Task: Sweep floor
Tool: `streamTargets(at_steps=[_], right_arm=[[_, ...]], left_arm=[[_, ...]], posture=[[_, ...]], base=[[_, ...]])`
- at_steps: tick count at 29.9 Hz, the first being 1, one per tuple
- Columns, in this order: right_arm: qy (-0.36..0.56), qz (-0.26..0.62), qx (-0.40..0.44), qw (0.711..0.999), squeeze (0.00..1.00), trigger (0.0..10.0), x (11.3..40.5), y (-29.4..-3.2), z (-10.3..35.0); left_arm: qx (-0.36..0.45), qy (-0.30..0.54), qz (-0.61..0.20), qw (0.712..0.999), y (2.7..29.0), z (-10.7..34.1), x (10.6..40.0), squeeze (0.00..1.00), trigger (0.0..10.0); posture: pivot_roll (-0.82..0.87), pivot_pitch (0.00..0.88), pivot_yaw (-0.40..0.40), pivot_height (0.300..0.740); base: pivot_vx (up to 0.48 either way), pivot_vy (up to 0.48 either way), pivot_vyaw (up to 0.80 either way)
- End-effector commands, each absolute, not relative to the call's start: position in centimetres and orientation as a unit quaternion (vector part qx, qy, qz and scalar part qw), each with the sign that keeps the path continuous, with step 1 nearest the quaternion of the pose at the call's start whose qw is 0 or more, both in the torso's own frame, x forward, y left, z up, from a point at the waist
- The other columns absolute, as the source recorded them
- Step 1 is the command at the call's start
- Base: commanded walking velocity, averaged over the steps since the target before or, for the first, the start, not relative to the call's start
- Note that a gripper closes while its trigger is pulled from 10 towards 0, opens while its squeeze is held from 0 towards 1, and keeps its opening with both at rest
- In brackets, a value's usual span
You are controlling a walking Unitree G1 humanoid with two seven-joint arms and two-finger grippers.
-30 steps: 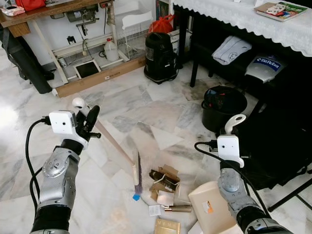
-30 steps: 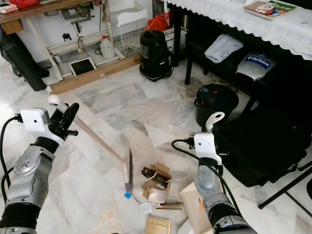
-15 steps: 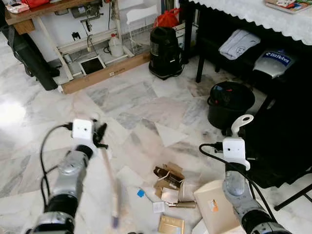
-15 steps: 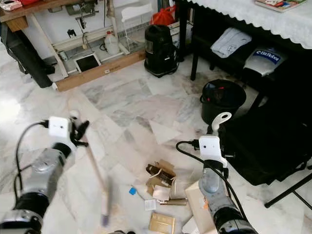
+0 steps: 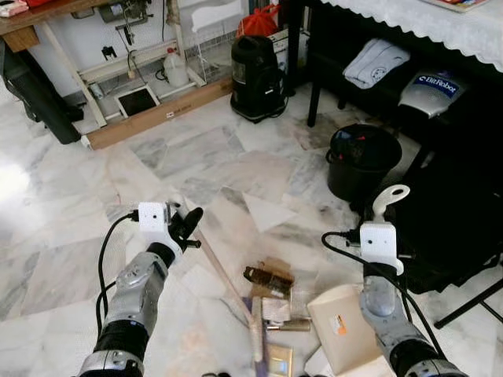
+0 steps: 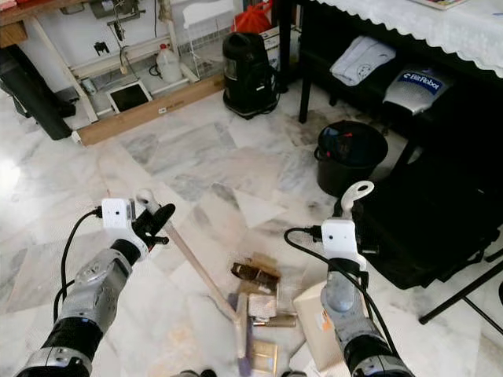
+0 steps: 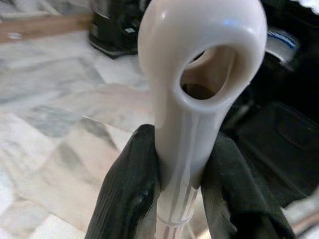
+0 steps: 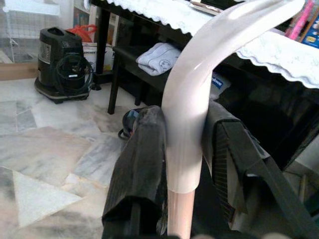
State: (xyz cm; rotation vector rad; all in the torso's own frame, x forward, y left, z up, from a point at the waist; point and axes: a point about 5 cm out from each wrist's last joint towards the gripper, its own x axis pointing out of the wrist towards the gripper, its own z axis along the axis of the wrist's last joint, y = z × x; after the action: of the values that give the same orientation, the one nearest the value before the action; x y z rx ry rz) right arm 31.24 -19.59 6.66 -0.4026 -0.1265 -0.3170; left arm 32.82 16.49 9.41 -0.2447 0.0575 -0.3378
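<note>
The left gripper (image 7: 182,199) is clamping the broom (image 6: 206,281) by its looped handle top, the brush head resting on the marble floor (image 5: 196,157) among cardboard scraps (image 5: 267,279). The right gripper (image 8: 184,149) is gripping the dustpan (image 5: 339,330) handle, pan beside the scraps.

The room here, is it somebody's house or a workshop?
Most likely a lived-in home, perhaps a utility corner: marble floor, a table with a lace cloth, a black bucket and a wooden workbench by the wall.
</note>
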Motion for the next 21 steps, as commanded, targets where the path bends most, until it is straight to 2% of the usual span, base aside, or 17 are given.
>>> streamTargets(at_steps=[1,7,21], right_arm=[[-0.011,-0.148,-0.200,0.968,0.00,10.0,30.4,-19.4,4.7],[-0.013,-0.145,-0.188,0.971,0.00,10.0,30.9,-18.9,5.1],[-0.007,-0.127,-0.150,0.980,0.00,10.0,31.4,-17.7,5.2]], left_arm=[[-0.137,0.050,-0.193,0.970,16.1,9.0,32.3,0.00,10.0],[-0.150,0.068,-0.241,0.956,14.8,10.1,31.9,0.00,10.0],[-0.223,0.039,-0.266,0.937,12.3,13.3,32.0,0.00,10.0]], posture=[[0.06,0.181,0.101,0.740],[0.06,0.165,0.103,0.740],[0.06,0.145,0.103,0.740]], base=[[0.000,0.000,0.00],[0.000,0.000,0.00],[0.000,0.000,0.00]])
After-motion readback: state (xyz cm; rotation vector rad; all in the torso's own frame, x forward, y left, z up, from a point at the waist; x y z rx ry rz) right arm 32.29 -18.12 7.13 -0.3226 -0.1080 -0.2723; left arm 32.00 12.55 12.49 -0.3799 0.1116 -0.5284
